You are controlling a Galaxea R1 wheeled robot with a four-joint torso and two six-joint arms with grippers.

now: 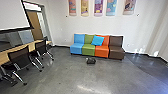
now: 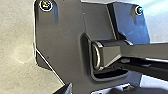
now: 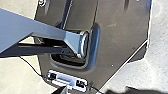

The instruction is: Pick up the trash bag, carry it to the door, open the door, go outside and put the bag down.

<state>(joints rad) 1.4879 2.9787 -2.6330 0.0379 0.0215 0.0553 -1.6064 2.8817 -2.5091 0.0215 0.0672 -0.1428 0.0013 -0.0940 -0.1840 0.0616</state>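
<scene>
Nearest the robot, whether either gripper is spread or pressed together cannot be told. Next, black chairs (image 1: 21, 58) stand on the grey floor (image 1: 62, 75); a path cut close could catch their legs. Farther on, a dark bundle, judged the trash bag (image 1: 91, 61), lies before the coloured sofa (image 1: 88, 49): overreaching could shove it sofa-ward; a shallow pinch could tear or drop it.

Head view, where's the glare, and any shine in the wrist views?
Head view: a pale streak on the floor, nearer than the dark bag, bright patches low on the wall. Left wrist view: soft glow beside the robot's dark plate. Right wrist view: bluish sheen on the jointed bar.
</scene>
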